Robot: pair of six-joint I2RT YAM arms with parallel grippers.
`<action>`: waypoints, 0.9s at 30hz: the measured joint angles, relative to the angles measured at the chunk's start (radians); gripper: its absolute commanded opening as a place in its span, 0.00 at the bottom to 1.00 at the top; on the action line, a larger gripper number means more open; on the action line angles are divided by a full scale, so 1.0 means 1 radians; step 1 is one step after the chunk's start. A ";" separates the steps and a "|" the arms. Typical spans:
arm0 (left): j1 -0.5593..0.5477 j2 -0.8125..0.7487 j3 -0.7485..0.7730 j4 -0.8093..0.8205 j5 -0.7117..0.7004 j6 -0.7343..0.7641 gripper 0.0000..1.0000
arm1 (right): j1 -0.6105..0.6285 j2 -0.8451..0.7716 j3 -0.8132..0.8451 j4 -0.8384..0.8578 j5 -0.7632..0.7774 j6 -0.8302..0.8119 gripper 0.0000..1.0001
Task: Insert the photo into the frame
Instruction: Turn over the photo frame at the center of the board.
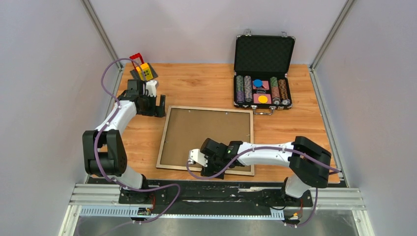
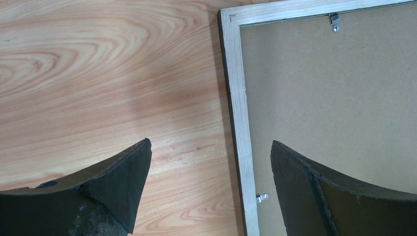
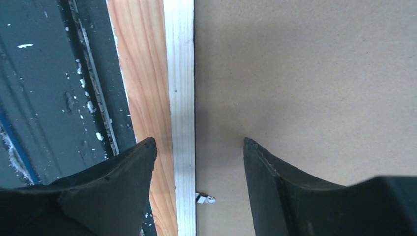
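A: Closest in is the right gripper (image 3: 199,140). Its two black jaws hang apart, wider than the pale rail of the frame (image 3: 179,73) that runs between them. One jaw is outside the frame's near rail, the other over the brown backing board (image 3: 305,73) inside it. It holds nothing.

B: And the left gripper (image 2: 210,142)?

A: Spread wide and empty, straddling the frame's left rail close to its far-left corner.

B: How does the frame lie?

A: Flat on the table (image 2: 98,73), pale-wood face up, with the board filling it and small metal clips (image 3: 205,199) along the inner edge. The chip case (image 1: 263,54) stands open right by the frame's far-right corner.

B: The photo?

A: I can't see it. Whether it lies under the board, I can't tell.

B: How would the frame handle?

A: I'd guess it's light and stiff, though rails this thin may twist if it's raised by one corner. Pinch across a rail, between clips, with one gripper on each side. The board sits flush inside the rails, so it probably offers no edge to grab until the clips are turned. A glossy print would likely be limp and slick, so take it by an edge, not by the picture.
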 measured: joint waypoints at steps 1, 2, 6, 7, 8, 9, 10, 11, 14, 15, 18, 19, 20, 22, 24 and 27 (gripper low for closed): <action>0.000 0.000 0.000 0.000 -0.001 0.000 0.97 | 0.006 0.002 0.000 0.003 0.014 0.001 0.61; 0.000 0.000 0.000 0.000 -0.002 0.000 0.97 | 0.009 0.002 0.000 0.005 0.022 0.002 0.58; 0.000 0.000 0.000 0.000 -0.003 0.001 0.97 | 0.019 0.008 0.000 0.014 0.057 0.004 0.39; 0.000 0.000 0.000 0.000 -0.004 0.001 0.97 | 0.020 0.009 0.000 0.015 0.058 0.006 0.34; 0.000 0.000 0.000 0.000 -0.004 0.001 0.97 | 0.026 0.010 0.000 0.015 0.059 0.007 0.28; 0.000 0.000 0.000 0.000 -0.004 0.001 0.97 | 0.031 0.011 0.000 0.017 0.061 0.007 0.22; 0.000 0.000 0.000 0.000 -0.005 0.001 0.97 | 0.038 0.011 0.001 0.018 0.064 0.007 0.16; 0.000 0.000 0.000 0.000 -0.006 0.001 0.97 | 0.045 0.013 0.003 0.019 0.066 0.007 0.11; 0.000 0.000 0.000 0.000 -0.008 0.005 0.97 | 0.054 0.016 0.010 0.019 0.064 0.012 0.00; 0.000 0.000 0.000 0.000 -0.010 0.009 0.97 | 0.053 0.019 0.013 0.018 0.063 0.019 0.00; 0.000 -0.001 0.000 -0.002 -0.009 0.030 0.97 | 0.051 0.020 0.018 0.014 0.058 0.026 0.00; 0.000 -0.003 0.000 -0.005 -0.006 0.042 0.97 | 0.048 0.021 0.020 0.012 0.056 0.026 0.00; 0.000 -0.012 -0.002 -0.009 0.002 0.061 0.97 | 0.044 0.021 0.023 0.007 0.051 0.027 0.00; 0.000 -0.045 -0.008 -0.018 0.023 0.097 0.97 | 0.028 0.026 0.037 -0.011 0.025 0.027 0.00; 0.000 -0.108 -0.021 -0.029 0.053 0.147 0.98 | 0.001 0.035 0.066 -0.054 -0.013 0.027 0.00; 0.000 -0.243 -0.038 -0.059 0.105 0.237 0.99 | -0.050 0.040 0.130 -0.123 -0.085 0.024 0.00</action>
